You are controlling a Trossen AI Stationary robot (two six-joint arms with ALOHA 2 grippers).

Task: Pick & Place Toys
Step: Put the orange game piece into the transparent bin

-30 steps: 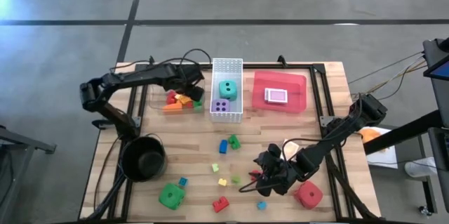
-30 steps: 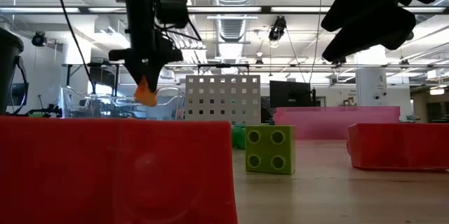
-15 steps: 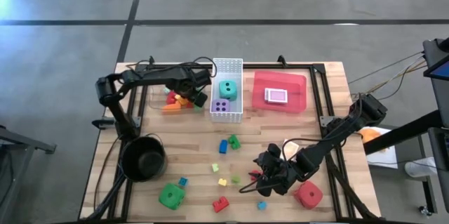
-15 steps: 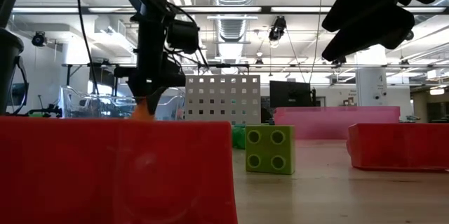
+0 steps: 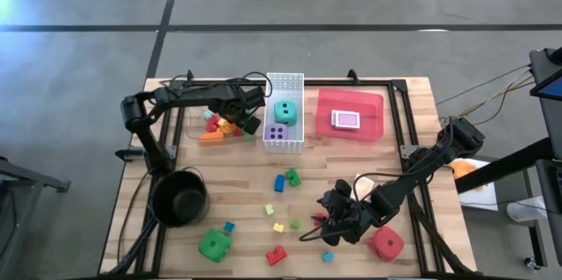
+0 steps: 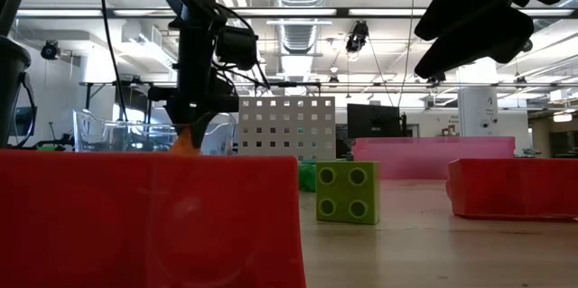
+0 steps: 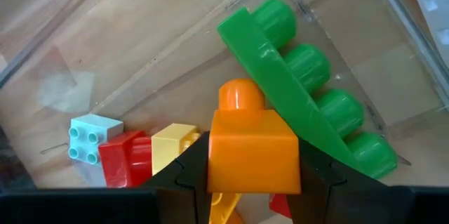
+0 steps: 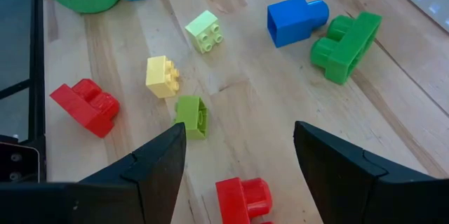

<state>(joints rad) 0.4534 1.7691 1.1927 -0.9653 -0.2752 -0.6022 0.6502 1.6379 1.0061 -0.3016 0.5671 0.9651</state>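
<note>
Currently the left gripper [image 7: 252,182] is clamped on an orange brick [image 7: 252,150], 1 dark finger on each side of it, a single stud on top. It hangs low inside a clear bin [image 5: 195,122] at the table's far left, just beside the white basket [image 5: 284,113]. Under and around it lie a long green brick [image 7: 305,97] with 4 studs, tilted against the bin wall, plus a pale blue brick [image 7: 90,137], a red brick [image 7: 126,161] and a yellow brick [image 7: 173,143].

Basket contents: teal die [image 5: 284,111] and purple die [image 5: 277,132]. A card pack [image 5: 346,120] lies in the red tray [image 5: 372,104] to its right.

Right gripper [image 8: 238,161] hovers over the near right of the table, fingers spread wide, nothing between them. Below it, loose on the wood: blue brick [image 8: 296,20], green brick [image 8: 345,45], light green brick [image 8: 204,29], small yellow brick [image 8: 162,76], olive brick [image 8: 191,116], 2 red bricks [image 8: 84,104]. Green die [image 5: 214,245] sits near left, red die [image 5: 386,244] just beside the right gripper. Black pot [image 5: 179,197] stands at the left.
</note>
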